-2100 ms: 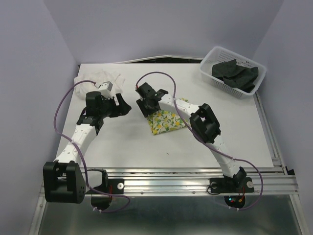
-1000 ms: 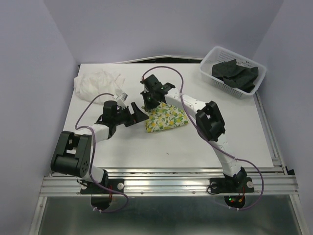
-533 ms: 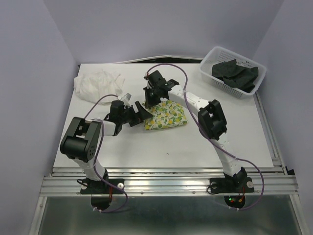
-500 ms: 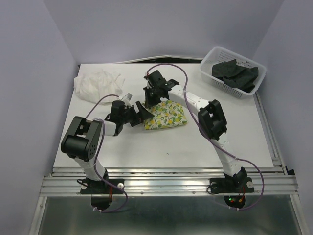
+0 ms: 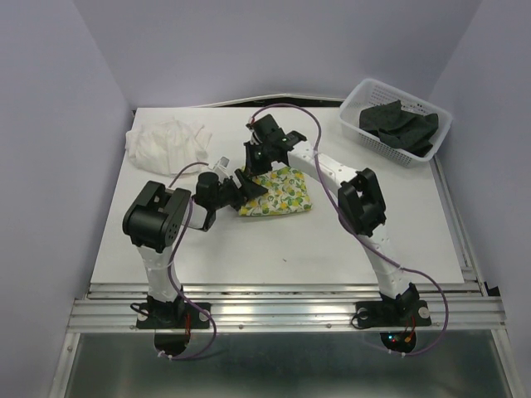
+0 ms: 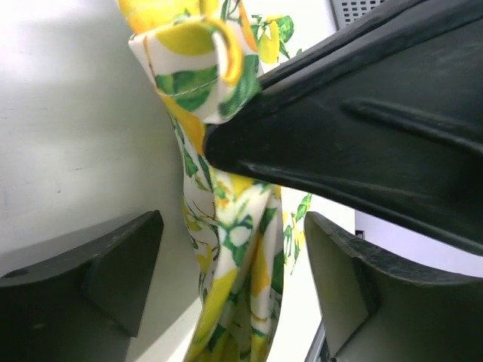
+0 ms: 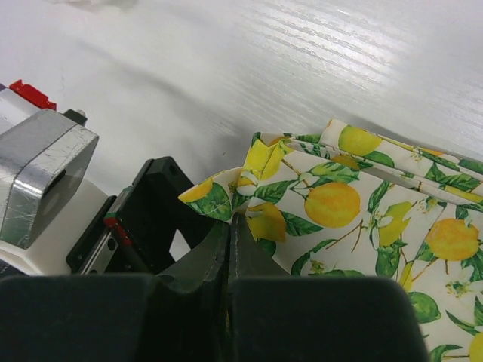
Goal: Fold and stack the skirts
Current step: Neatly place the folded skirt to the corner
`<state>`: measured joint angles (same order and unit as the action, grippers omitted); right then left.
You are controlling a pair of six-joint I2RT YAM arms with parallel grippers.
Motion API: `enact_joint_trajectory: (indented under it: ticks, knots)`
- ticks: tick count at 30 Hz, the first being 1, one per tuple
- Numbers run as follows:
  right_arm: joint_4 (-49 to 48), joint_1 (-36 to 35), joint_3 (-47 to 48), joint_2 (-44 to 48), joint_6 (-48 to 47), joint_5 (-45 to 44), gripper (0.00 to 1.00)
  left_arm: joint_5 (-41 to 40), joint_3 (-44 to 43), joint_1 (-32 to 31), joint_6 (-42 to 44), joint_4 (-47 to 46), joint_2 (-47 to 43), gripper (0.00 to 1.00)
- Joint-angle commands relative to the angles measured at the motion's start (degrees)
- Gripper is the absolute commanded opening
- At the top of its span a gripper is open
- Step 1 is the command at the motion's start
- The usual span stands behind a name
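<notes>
The lemon-print skirt (image 5: 278,192) sits folded into a rough rectangle mid-table (image 5: 249,249), mostly flat, but its left corner is bunched and lifted, pinched in the right gripper (image 7: 229,219). The white skirt (image 5: 166,139) is just a crumpled heap at the far-left corner. The black skirt (image 5: 397,124) lies bunched inside the white mesh basket (image 5: 373,143), far right.

You are looking at a robotics lab cell: a white table (image 5: 274,249) boxed in by bare lavender walls (image 5: 249,50), a left arm (image 5: 156,224) and a right arm (image 5: 362,207) bolted to an aluminium rail (image 5: 282,313) at its near edge, purple cables (image 5: 286,109) looping loose.
</notes>
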<state>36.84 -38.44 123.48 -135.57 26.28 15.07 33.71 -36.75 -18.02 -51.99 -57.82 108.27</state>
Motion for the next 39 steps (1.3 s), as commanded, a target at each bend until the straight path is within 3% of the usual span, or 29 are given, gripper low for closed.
enact_joint_trajectory:
  ticks: [1,5,7,8,10,11,12,14,15,21,25,32,39]
  knots:
    - [-2.7,0.6,1.9,3.7,2.2,0.9,0.01,-1.6,-0.6,-1.1,-1.5,-5.6,0.9,0.75]
    - [-2.8,0.6,2.4,4.4,2.6,-0.2,0.01,-3.9,-2.3,-0.9,1.5,0.1,-0.2,0.52]
    - [-3.2,1.3,2.4,5.0,2.1,-0.9,0.01,-6.0,-3.7,-0.5,5.1,7.3,-1.6,0.36]
    - [-3.3,1.3,2.5,5.2,1.8,-1.6,0.07,-7.2,-5.7,-0.1,6.7,13.7,-1.9,0.26]
    - [-3.3,2.5,2.2,5.9,1.2,-2.2,0.27,-9.3,-8.4,0.4,10.3,20.8,-3.3,0.13]
    - [-3.2,2.5,1.9,6.3,1.1,-2.4,0.4,-11.1,-11.7,0.5,15.1,24.7,-3.8,0.01]
    - [-3.3,3.4,1.6,6.6,0.6,-3.1,0.69,-15.2,-13.9,0.5,17.9,33.6,-4.0,0.0]
    - [-3.2,5.1,1.0,8.3,-0.1,-4.3,0.84,-18.7,-19.8,0.6,24.9,40.4,-4.1,0.0]
    - [-3.2,5.9,-0.1,9.1,-1.0,-5.6,0.98,-22.3,-22.0,0.7,27.2,46.9,-3.9,0.0]
    - [-3.2,12.7,-6.0,15.7,-4.6,-7.9,1.0,-28.4,-34.6,1.0,46.3,62.7,-3.9,0.0]
    - [-3.4,14.9,-11.9,19.4,-6.6,-7.2,1.0,-29.6,-41.0,1.8,56.5,67.9,-3.5,0.0]
    - [-4.8,15.5,-19.3,22.8,-7.7,-5.6,1.0,-32.6,-54.4,5.2,64.5,74.4,0.2,0.0]
    - [-4.9,15.5,-21.0,22.9,-8.4,-4.5,1.0,-31.3,-65.7,9.7,67.7,79.0,6.0,0.0]
